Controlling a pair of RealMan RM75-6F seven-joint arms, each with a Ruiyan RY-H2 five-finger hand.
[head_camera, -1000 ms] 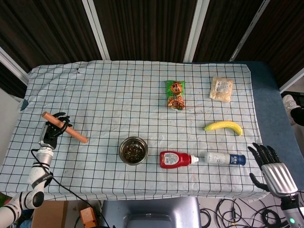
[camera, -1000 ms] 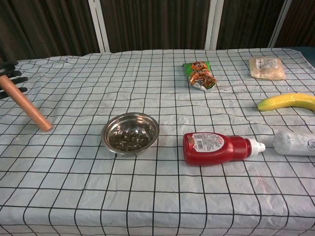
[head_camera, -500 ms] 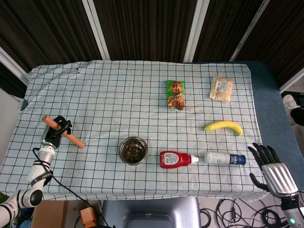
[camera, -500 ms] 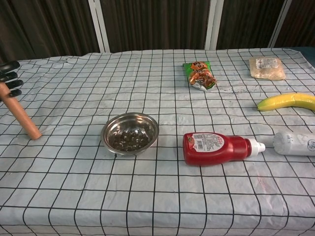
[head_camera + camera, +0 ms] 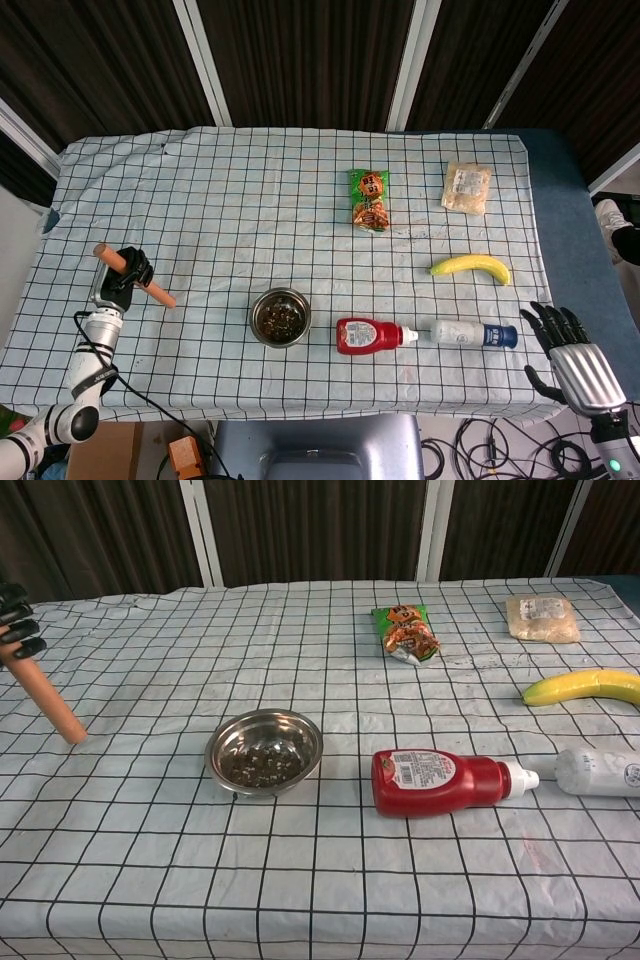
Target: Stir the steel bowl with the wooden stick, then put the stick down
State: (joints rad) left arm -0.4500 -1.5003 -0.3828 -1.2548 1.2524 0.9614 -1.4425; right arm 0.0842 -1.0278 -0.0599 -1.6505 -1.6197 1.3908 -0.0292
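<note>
My left hand (image 5: 122,281) grips the wooden stick (image 5: 150,290) at the table's left edge; the stick slants down to the right, its tip close to the cloth. In the chest view only the left hand's fingertips (image 5: 20,630) and the lower stick (image 5: 52,704) show at the far left. The steel bowl (image 5: 280,316) with dark bits inside sits in the near middle, well right of the stick, also seen as the bowl (image 5: 264,752). My right hand (image 5: 572,355) hovers open off the table's near right corner, holding nothing.
A red ketchup bottle (image 5: 368,336) and a white bottle (image 5: 470,333) lie right of the bowl. A banana (image 5: 471,267), a green snack bag (image 5: 369,198) and a pale packet (image 5: 467,187) lie farther back on the checked cloth (image 5: 240,200).
My left hand has drawn the stick further left and toward the table's near edge, and tilted it more upright. The right hand and the bowl have not moved.
</note>
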